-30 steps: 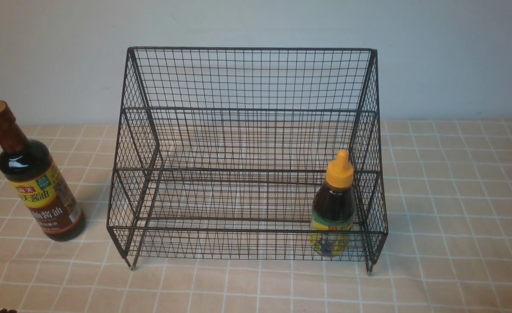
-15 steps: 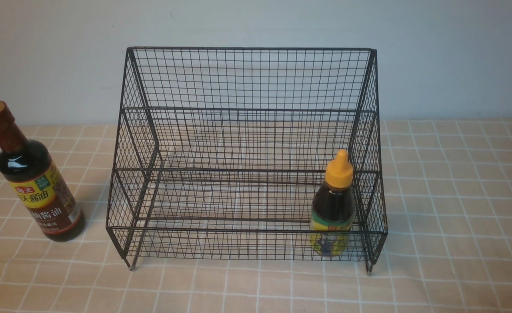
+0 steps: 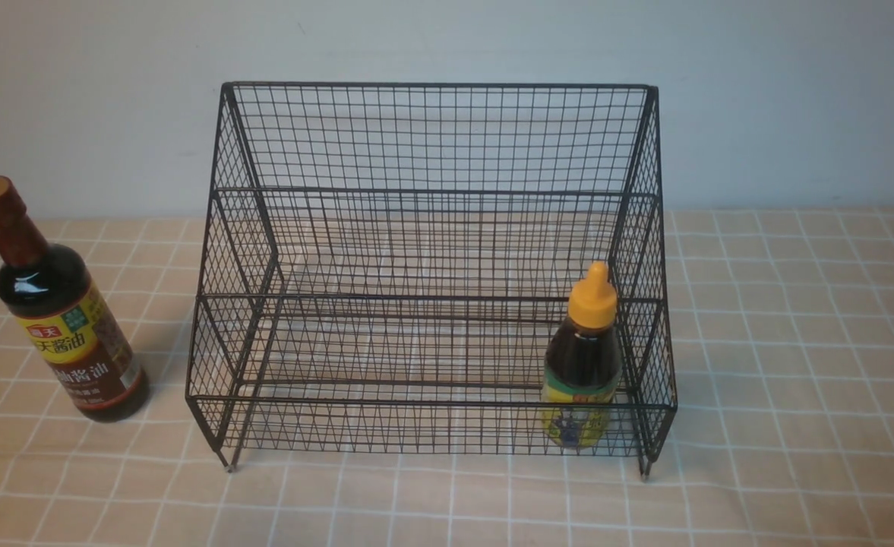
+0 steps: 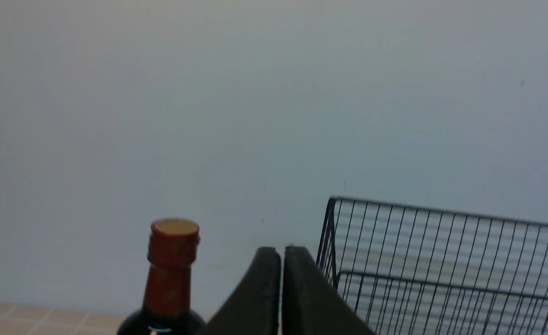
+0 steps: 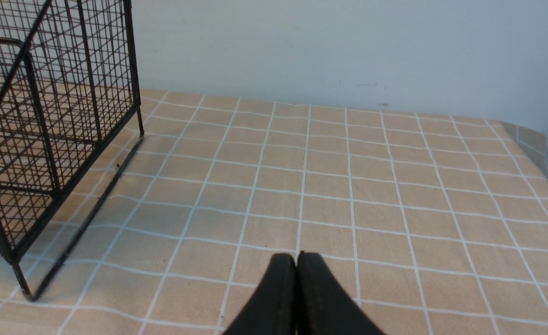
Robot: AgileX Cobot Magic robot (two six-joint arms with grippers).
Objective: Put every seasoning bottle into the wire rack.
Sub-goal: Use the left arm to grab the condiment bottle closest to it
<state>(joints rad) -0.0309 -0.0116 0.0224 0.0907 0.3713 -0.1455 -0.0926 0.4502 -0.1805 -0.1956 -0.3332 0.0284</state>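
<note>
Two seasoning bottles, one rack, two tools. Clock directions are read on the counter, with twelve o'clock lying away from the robot.

(a) The shorter squat dark-liquid bottle (image 3: 582, 365), with pointed yellow-orange cap and yellow label, stands upright inside the large black wire-mesh stepped rack (image 3: 439, 137). It is on the lowest front tier at about four o'clock of the rack's middle, just beside the right side wall and behind the low front rail.

(b) The tall dark-liquid bottle (image 3: 67, 334), with long red-brown neck, flat cap and yellow-and-red label, stands outside the rack at its nine o'clock, apart from the left side wall.

(c) The left tool (image 4: 280, 253) has its two black fingers pressed together, clamping nothing. The tall bottle's neck and one top corner of the rack show beyond it.

(d) The right tool (image 5: 296, 260) is likewise closed and empty, over the beige white-gridded cloth of the counter (image 3: 796, 342) on the rack's four-o'clock side.

A plain pale wall (image 3: 796, 91) stands at twelve o'clock.
</note>
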